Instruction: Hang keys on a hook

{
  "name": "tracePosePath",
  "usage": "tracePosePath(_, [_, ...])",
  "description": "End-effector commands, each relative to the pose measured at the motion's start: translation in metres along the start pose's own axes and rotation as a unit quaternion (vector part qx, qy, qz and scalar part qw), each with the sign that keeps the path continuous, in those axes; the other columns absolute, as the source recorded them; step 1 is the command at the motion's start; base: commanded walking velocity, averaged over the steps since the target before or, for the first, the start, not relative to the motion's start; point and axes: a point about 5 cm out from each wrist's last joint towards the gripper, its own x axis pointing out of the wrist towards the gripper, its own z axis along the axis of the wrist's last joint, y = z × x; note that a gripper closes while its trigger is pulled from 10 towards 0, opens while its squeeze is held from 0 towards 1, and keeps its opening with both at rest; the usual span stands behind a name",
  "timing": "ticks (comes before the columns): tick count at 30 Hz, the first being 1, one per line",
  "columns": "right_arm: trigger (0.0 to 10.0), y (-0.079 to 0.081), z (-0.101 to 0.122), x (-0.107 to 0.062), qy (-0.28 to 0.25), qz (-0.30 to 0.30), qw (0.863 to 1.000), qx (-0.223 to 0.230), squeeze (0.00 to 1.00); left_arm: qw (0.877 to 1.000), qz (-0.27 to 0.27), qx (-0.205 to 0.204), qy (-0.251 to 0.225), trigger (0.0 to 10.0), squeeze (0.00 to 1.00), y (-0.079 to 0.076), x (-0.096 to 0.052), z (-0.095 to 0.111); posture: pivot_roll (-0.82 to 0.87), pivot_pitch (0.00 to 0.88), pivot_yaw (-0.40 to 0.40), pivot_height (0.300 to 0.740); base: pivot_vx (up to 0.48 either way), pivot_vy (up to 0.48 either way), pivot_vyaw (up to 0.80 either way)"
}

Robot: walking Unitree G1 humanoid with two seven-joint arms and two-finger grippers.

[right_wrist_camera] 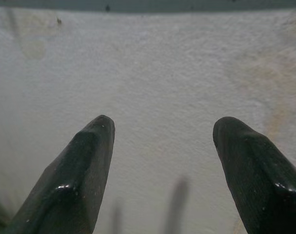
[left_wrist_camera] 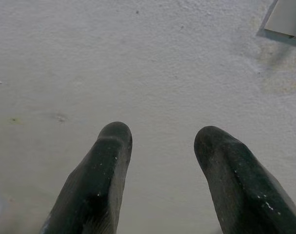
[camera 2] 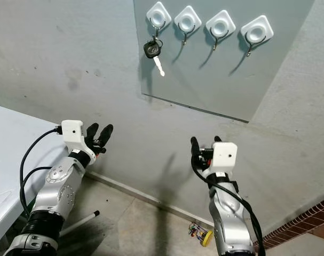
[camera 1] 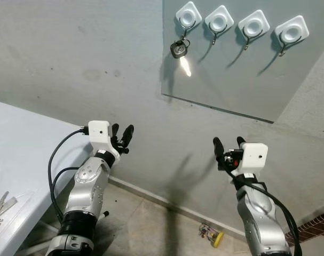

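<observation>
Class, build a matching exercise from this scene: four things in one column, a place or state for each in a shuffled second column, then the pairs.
1. car key
2. rightmost hook
3. loose keys
4. left gripper

A. lying on the white table
B. open, holding nothing
C. hanging from the leftmost hook
D. bare on the grey board

Pairs: 1-C, 2-D, 3-A, 4-B

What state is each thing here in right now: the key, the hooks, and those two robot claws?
Car key: hanging from the leftmost hook.
Other three hooks: bare.
Left gripper: open, holding nothing, facing the wall.
Right gripper: open, holding nothing.
Keys on table: lying flat.
</observation>
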Motion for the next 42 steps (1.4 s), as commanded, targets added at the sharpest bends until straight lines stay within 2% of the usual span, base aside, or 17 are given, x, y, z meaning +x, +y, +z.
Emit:
tracePosePath(1, [10.0,0.003,0.004,0.002,-0.008,0.006,1.000,-0.001,0.00,1.000,0.005,-0.001,0.010,10.0,0.00,0.005,-0.002,-0.003,-0.09,0.045,0.057,0.740,0.000,0.000,0.80])
tracePosePath(18, [10.0,0.007,0.004,0.007,-0.005,0.039,0.999,-0.016,0.00,1.000,0.022,-0.003,-0.002,10.0,0.00,0.009,-0.004,0.000,-0.05,0.034,0.012,0.740,0.000,0.000,0.80])
tracePosePath(37, [10.0,-0.003,0.007,0.012,-0.007,0.050,0.998,-0.048,0.00,1.000,0.015,0.000,-0.013,10.0,0.00,0.000,-0.003,0.000,-0.04,0.024,-0.010,0.740,0.000,0.000,0.80])
tracePosePath(42, [10.0,-0.006,0.006,0.013,-0.004,0.046,0.998,-0.044,0.00,1.000,0.013,0.005,-0.012,10.0,0.00,-0.002,-0.003,-0.001,-0.04,0.018,-0.015,0.740,0.000,0.000,0.80])
